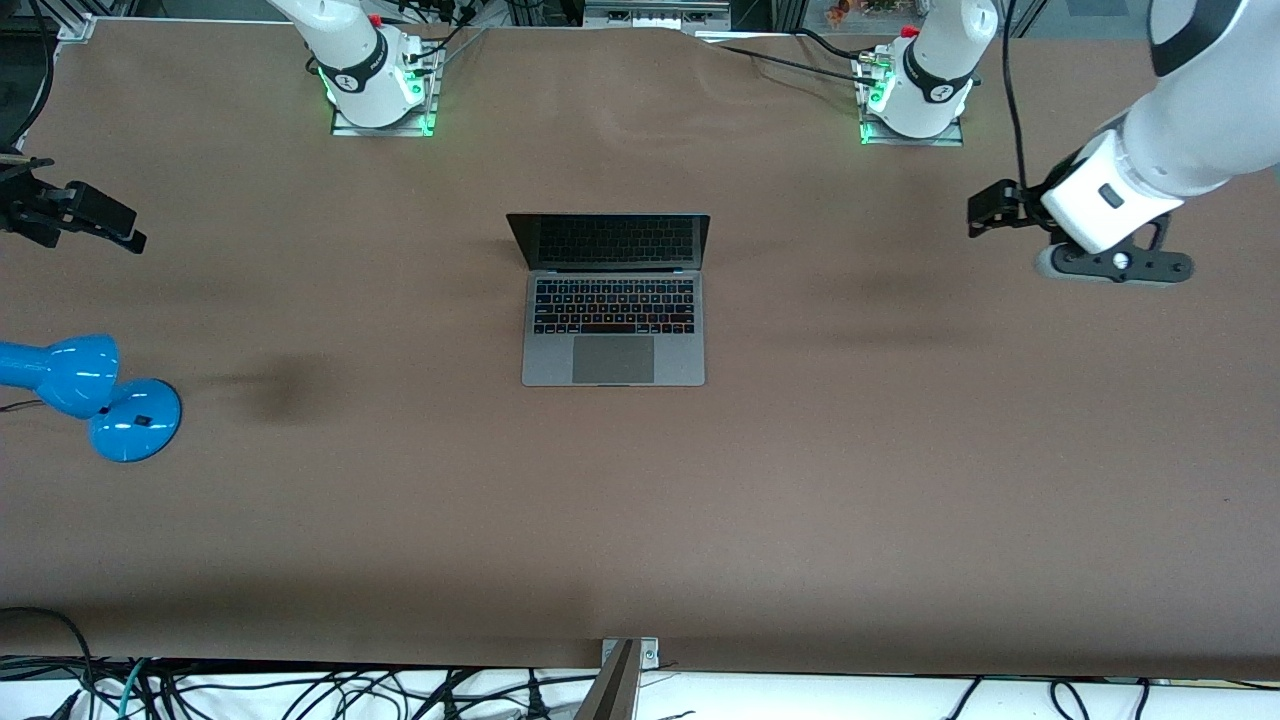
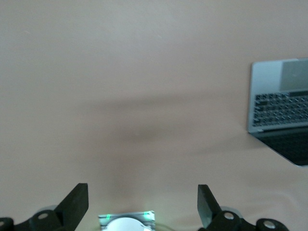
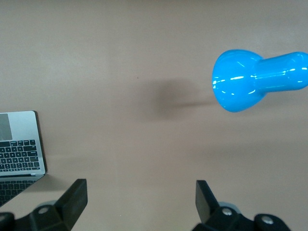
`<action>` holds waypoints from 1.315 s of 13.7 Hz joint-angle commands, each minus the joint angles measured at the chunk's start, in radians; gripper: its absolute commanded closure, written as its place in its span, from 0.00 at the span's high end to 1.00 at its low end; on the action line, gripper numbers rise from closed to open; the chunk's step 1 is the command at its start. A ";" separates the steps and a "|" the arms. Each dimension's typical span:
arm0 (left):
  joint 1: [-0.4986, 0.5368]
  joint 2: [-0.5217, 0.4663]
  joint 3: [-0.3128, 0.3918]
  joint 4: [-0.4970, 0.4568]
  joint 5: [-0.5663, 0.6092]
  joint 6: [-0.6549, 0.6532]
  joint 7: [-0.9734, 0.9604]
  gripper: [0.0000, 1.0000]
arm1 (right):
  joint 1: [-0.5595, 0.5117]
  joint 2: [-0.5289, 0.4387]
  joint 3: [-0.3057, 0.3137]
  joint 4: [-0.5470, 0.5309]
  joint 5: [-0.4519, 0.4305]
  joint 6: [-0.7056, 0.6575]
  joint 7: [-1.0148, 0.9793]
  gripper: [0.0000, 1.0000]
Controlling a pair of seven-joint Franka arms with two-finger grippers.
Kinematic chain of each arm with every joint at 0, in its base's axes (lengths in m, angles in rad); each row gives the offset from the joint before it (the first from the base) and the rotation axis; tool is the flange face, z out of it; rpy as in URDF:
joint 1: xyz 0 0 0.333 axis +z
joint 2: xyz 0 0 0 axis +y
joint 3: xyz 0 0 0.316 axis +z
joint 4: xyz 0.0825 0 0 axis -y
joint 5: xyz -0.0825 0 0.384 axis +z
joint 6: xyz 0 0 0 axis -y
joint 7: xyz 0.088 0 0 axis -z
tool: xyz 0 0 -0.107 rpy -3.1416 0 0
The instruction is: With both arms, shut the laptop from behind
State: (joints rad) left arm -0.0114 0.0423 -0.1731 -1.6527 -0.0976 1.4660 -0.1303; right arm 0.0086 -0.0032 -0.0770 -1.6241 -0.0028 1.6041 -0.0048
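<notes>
Laptop, front view: slim grey metal laptop (image 1: 613,325) with black keys, large trackpad and dark screen; stands open near the middle of the brown counter (image 1: 640,520), lid upright at the edge toward the robot bases, keyboard toward the front camera.
Left gripper, front view: black left gripper (image 1: 985,212) on its white arm, hanging over bare counter at the left arm's end, well apart from the laptop; holds nothing.
Right gripper, front view: black right gripper (image 1: 95,222) over the counter at the right arm's end, well apart from the laptop; holds nothing.
Lamp, front view: glossy blue desk lamp (image 1: 95,395) with round base, at the right arm's end, nearer the front camera than the right gripper.
Left wrist view: two black fingers (image 2: 77,204) spread wide with counter and a white arm's base between them; laptop (image 2: 279,98) at the frame's edge.
Right wrist view: fingers (image 3: 72,199) likewise wide apart and empty; laptop corner (image 3: 19,139) and blue lamp head (image 3: 240,86) both visible.
Stage: judged as the start; lid not yet touched, both arms must first get round to the lid's outer face.
Risk, uneven push: one arm arriving first could twist the lid or swing the whole laptop round.
Risk, sliding: a push too low on the lid may shove the base toward the front camera instead of folding the hinge.
Risk, slam: pressing on once the lid tips over could bang it onto the keys.
Risk, lamp: the right arm's sweep could clip the lamp head.
</notes>
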 commanded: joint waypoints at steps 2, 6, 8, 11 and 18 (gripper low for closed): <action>0.002 -0.015 -0.051 -0.064 -0.074 0.002 -0.101 0.97 | 0.005 -0.008 -0.007 -0.003 0.006 -0.004 -0.006 1.00; 0.002 -0.013 -0.184 -0.068 -0.076 0.022 -0.291 0.97 | 0.004 -0.006 -0.009 -0.003 0.009 -0.004 -0.007 1.00; 0.001 -0.006 -0.247 -0.068 -0.088 0.051 -0.357 0.97 | 0.005 -0.008 -0.007 -0.003 0.010 -0.007 -0.006 1.00; -0.002 0.046 -0.322 -0.065 -0.139 0.076 -0.435 0.97 | 0.010 -0.009 0.005 -0.005 0.020 -0.062 -0.004 1.00; -0.018 0.155 -0.499 -0.058 -0.182 0.189 -0.755 0.67 | 0.016 0.031 0.198 -0.017 0.053 -0.315 0.008 1.00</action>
State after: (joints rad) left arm -0.0281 0.1815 -0.6562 -1.7237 -0.2588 1.6529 -0.8506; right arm 0.0274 0.0141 0.0761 -1.6295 0.0139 1.3474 -0.0009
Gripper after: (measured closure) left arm 0.075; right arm 0.000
